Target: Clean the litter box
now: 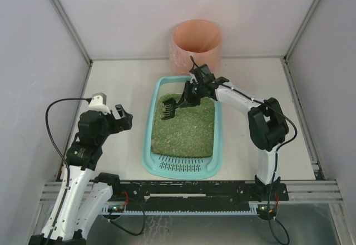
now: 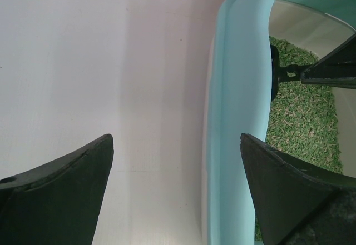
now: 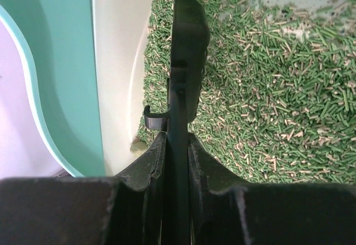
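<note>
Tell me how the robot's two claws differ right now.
The left gripper is wide open and empty; the right gripper is shut on a black scoop. The left gripper hangs over the bare table beside the litter box; the right gripper reaches over the granules inside it. Both are black, two-fingered claws.

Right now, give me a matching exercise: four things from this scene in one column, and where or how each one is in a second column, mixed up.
Things:
1. scoop
2. bin
3. left gripper
4. litter box

Places or states:
A. open, over bare table beside the litter box's left rim
B. mid-table, holding green pellets
C. clamped in the right gripper, over the pellets
D. standing beyond the litter box's far end

Pairs: 1-C, 2-D, 3-A, 4-B
</note>
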Robot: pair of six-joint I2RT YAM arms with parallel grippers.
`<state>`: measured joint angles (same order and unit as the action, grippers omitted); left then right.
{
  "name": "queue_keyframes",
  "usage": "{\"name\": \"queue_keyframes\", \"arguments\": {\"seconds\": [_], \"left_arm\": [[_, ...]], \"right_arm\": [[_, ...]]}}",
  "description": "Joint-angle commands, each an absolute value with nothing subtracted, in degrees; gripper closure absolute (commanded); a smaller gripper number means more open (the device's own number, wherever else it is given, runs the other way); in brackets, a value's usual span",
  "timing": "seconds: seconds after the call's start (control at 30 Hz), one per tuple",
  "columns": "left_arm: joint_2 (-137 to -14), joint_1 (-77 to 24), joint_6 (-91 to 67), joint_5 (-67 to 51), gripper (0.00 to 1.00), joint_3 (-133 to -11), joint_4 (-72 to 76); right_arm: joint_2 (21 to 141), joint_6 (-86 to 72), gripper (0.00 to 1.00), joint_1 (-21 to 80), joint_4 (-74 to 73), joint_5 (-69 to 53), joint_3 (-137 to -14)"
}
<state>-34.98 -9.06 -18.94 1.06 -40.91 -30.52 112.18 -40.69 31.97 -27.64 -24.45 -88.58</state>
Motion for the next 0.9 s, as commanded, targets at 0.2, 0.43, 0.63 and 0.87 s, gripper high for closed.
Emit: {"name": "queue_keyframes", "arguments": {"seconds": [0.2, 0.43, 0.63, 0.87], "left_arm": [[-34.7, -8.5, -19.5, 0.1, 0.02, -40.1, -28.3], [-34.7, -8.5, -19.6, 0.6, 0.02, -40.2, -28.3], [-34.9, -8.6, -20.6, 0.6, 0.01, -40.2, -27.8], [-34.0, -8.6, -21.9, 1.0, 0.00, -40.1, -27.5]], "right_arm": [[103.2, -42.9, 1.00, 31.1, -24.9, -24.3, -83.4], [98.8, -44.2, 1.00, 29.8, -21.9, -26.4, -78.9], [93.1, -45.5, 1.00, 28.0, -17.8, -30.2, -73.1], [81.2, -52.4, 1.00, 23.0, -3.9, -40.1, -57.6]]}}
